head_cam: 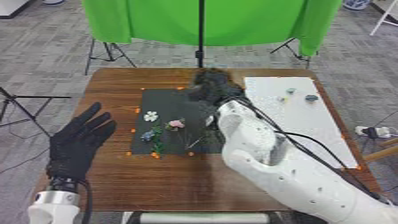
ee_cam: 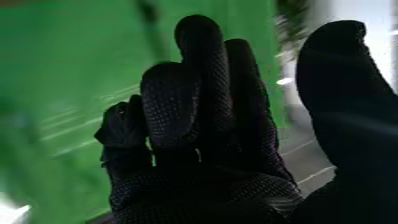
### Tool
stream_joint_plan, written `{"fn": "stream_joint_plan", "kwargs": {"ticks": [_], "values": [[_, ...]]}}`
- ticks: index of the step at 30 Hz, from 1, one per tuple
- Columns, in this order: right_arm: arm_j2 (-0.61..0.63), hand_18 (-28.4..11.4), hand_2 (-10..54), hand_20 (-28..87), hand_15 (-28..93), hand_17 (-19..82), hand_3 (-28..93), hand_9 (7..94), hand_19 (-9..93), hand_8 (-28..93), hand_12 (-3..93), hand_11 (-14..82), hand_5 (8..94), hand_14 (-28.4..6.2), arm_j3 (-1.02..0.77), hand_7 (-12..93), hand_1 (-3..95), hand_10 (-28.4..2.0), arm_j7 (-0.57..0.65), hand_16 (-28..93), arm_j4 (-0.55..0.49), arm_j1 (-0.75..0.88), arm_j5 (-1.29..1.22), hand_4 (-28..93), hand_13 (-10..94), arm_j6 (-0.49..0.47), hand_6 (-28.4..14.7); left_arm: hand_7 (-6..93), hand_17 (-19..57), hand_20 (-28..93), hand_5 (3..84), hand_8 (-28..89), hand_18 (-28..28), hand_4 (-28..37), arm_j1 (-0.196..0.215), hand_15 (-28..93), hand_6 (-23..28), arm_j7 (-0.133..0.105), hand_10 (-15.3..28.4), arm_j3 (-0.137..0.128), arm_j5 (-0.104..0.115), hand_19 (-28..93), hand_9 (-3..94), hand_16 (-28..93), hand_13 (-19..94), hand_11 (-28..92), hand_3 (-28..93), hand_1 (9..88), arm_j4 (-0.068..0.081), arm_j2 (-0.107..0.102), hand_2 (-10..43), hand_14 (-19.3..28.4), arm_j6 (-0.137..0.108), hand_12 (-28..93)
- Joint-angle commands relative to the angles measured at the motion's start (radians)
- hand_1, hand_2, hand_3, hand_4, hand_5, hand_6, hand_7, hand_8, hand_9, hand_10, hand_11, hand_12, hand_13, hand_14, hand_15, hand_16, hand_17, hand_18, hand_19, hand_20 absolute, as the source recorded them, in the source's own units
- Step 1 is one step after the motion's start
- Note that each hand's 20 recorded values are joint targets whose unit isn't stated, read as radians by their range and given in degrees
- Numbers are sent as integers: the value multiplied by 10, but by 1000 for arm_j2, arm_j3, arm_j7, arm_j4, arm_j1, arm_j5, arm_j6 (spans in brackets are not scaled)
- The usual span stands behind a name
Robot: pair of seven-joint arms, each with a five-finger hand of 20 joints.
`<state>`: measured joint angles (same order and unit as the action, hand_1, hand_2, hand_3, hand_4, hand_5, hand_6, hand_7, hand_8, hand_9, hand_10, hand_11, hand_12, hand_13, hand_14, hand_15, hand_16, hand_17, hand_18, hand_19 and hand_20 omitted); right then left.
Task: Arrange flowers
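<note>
black is the mat [head_cam: 169, 100] we take as our landmark, lying on the brown wooden table [head_cam: 111, 190]. on its left part we see a white flower [head_cam: 151, 116], with a pink flower [head_cam: 176, 123] to the right of it and slightly nearer us. a blue flower [head_cam: 147, 135] lies nearer us than the white one, beside some green leaves [head_cam: 158, 142] that run toward the mat's near edge. orange marks [head_cam: 156, 155] dot the table around the mat.

our right hand [head_cam: 216, 89] is at the mat's far right corner, and in the wrist view we see that hand [ee_cam: 209, 125] partly open, its fingers bunched and partly curled and the thumb well apart from them. our left hand [head_cam: 78, 142] is left of the mat, its fingers straight and spread.

to the right of the mat we have a white board [head_cam: 275, 117] with small greenish pieces [head_cam: 311, 98] on its far part. beyond the mat, past the table, hangs a green cloth [head_cam: 258, 25].
</note>
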<state>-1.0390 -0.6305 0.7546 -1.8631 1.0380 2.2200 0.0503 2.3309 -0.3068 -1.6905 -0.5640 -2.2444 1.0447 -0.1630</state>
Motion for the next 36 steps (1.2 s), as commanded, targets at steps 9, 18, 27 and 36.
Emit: {"fn": "stream_joint_plan", "kwargs": {"ticks": [9,18,27,36], "values": [[317,-222,-95,539,791,227,753,588,929,-123,139,245,547,-134,-51,136,359,-168,134,124,224,-64,-138,-283,534,-1,-2,116,-77,212,401,-86,271,-247,27,526,108,-31,206,28,17,558,356,-86,263,252,806,229,-3,-12,60,283,-24,114],[243,-217,-95,545,797,215,760,564,922,-130,141,229,523,-136,35,152,352,-169,114,106,323,-91,-126,-283,517,-30,22,116,-77,213,401,-85,272,-245,19,527,109,-25,205,33,13,559,356,-87,262,255,806,231,0,-5,60,283,-21,115],[188,-218,-95,530,767,276,685,728,930,-92,149,248,695,-96,139,152,464,-117,157,130,458,-124,8,-283,623,6,48,118,-77,213,398,-86,272,-243,-12,528,109,16,206,35,-5,558,356,-88,264,255,806,234,11,19,61,283,6,114],[234,-198,-95,576,707,382,559,937,932,15,307,170,902,-36,226,147,638,-57,193,196,469,-154,37,-283,790,215,37,118,-78,213,398,-86,272,-244,-8,527,109,10,207,30,-4,558,357,-88,263,255,806,235,8,18,61,283,0,113]]}}
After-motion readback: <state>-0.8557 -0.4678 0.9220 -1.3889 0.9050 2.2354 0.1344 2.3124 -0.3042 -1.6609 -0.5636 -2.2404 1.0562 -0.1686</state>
